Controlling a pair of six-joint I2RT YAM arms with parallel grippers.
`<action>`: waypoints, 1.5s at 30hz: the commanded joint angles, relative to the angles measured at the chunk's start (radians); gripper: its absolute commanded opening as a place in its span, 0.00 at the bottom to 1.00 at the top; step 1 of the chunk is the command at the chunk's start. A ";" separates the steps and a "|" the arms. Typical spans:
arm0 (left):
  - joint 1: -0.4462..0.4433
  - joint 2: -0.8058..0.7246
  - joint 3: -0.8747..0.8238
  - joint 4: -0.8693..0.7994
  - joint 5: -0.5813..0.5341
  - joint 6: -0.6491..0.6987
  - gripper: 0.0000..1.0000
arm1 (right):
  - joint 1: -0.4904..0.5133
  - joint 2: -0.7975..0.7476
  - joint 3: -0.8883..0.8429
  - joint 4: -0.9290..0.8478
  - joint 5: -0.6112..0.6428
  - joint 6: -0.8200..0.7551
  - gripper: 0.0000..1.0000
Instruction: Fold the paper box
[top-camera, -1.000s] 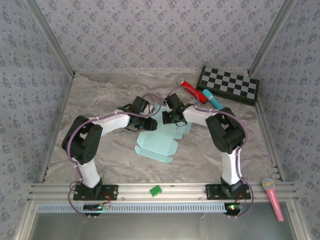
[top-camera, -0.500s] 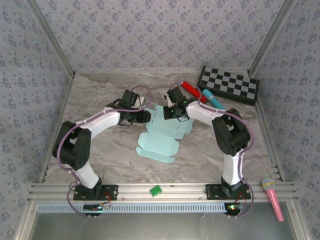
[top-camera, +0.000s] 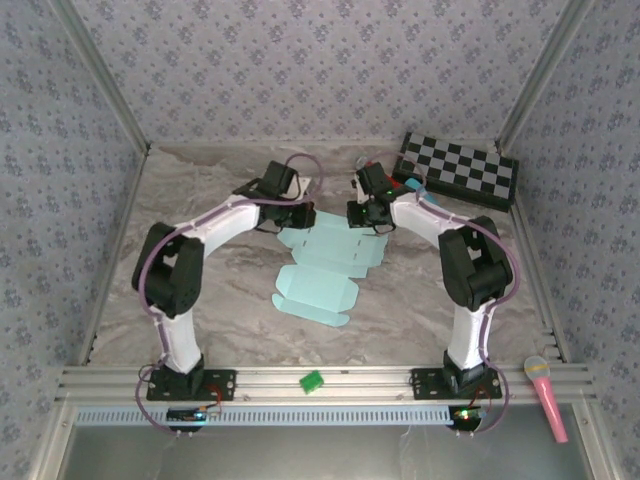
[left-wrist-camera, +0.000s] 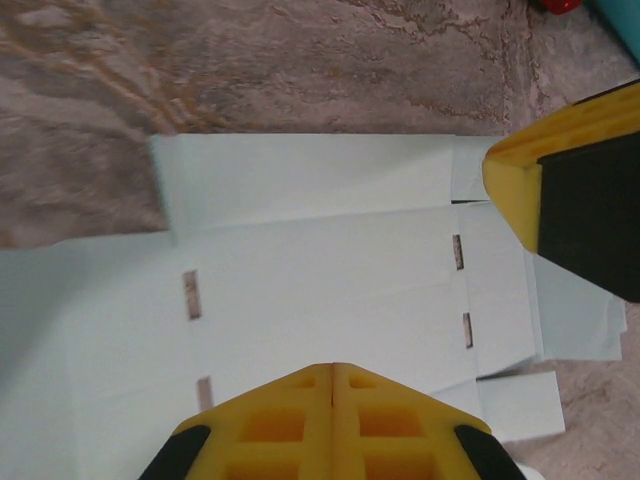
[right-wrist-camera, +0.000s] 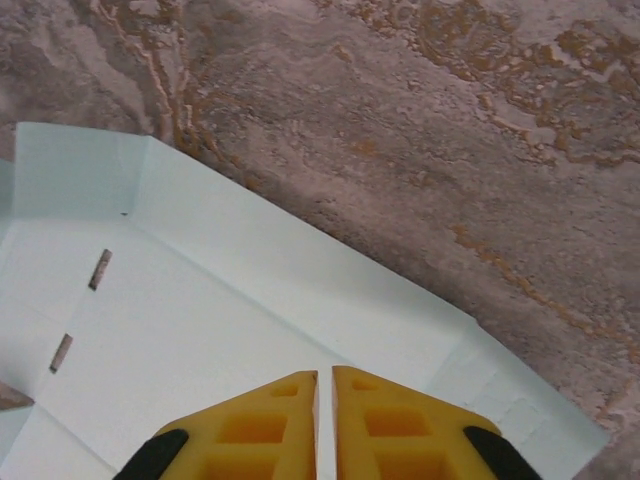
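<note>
Reads as a robotics lab test cell, not a home or a shop. Boxed in on three sides by wall panels (top-camera: 300, 70) papered in a small floral print and framed with bare aluminium struts (top-camera: 100, 75). Floored with a marble-print worktop (top-camera: 200, 290). Fitted with a left arm (top-camera: 215, 228) and a right arm (top-camera: 440, 225), both bolted to a slotted aluminium rail (top-camera: 100, 380) at the near edge, with purple cables and green-lit boards (top-camera: 190, 415) below the bases. Strewn with unrelated props: a checkerboard (top-camera: 456, 170), a pink toy microphone (top-camera: 545, 395) and a small green block (top-camera: 312, 381), besides the flat paper box (top-camera: 325, 265) to be folded.
</note>
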 joint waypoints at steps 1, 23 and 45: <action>-0.028 0.085 0.095 -0.032 0.019 -0.003 0.00 | -0.022 -0.039 0.006 -0.050 0.064 0.036 0.17; -0.042 0.453 0.411 -0.111 -0.038 -0.027 0.00 | -0.053 0.010 0.015 -0.130 0.173 0.151 0.43; -0.046 0.462 0.357 -0.086 -0.039 -0.031 0.00 | -0.053 0.048 0.016 -0.009 -0.038 0.096 0.37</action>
